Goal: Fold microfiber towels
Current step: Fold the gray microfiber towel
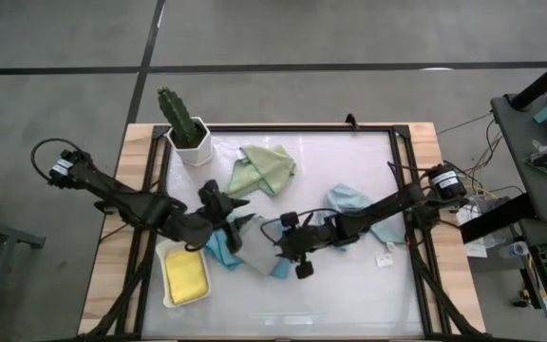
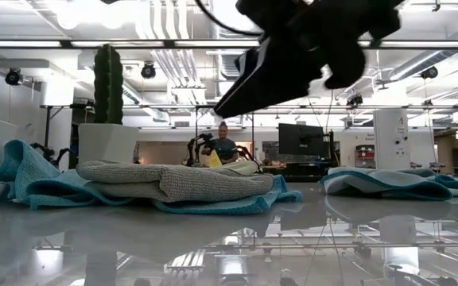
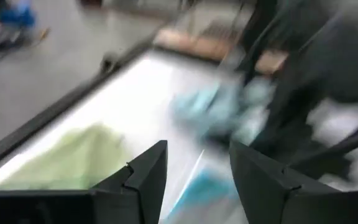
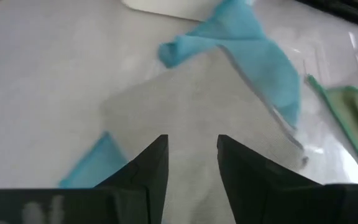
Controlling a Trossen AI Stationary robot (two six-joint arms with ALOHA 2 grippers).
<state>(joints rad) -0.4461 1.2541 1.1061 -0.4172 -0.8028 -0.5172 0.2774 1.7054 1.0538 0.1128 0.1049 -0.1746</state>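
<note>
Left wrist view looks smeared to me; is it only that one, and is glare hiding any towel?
Left wrist view: motion-blurred, the sage green towel and the pale blue towel only smudges. Right wrist view: sharper, grey towel readable. High view: the white tabletop is bright, no towel hidden. Low view: glossy reflections in front.

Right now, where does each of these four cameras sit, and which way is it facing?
High: above the table, looking straight down; both arms show, with the left tool and right tool.
Low: at tabletop height, looking level across the grey towel into the room; an arm hangs overhead.
Left wrist: on the left arm, its open tool ahead.
Right wrist: over the grey towel, its tool open.
Shared: high and low both show the cactus.
</note>
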